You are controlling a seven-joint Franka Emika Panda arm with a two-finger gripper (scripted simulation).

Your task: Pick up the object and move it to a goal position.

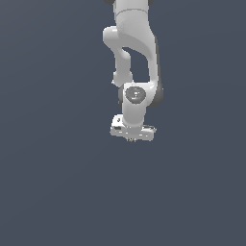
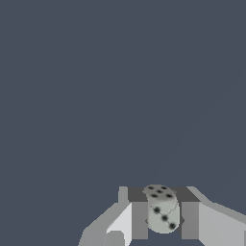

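Object: right up close in the wrist view you've got the object [image 2: 162,214], a pale rounded die with dark pips, sitting squarely between the two fingers [image 2: 140,220] of the tool [image 2: 163,221].
Grip: the tool is closed down onto the die, a grey pad pressed against each side face, no gap showing on either flank. That's a pinch across opposite faces, which I'd judge is there to stop it rolling or twisting out.
Die attitude: slightly tilted in the pinch, one pip face turned toward the camera, another on top.
Beyond the fingers: nothing but flat slate-blue, so you can't read a tabletop or a goal marker from here.
Wider scene: in the exterior view the tool [image 1: 131,138] hangs pointing down under the bent arm [image 1: 137,53], wrist stacked over it. The die is only a speck there, too small to mark.
Stage: by my reading the pick is done and you're in the carry. Where the goal lies, I can't tell.
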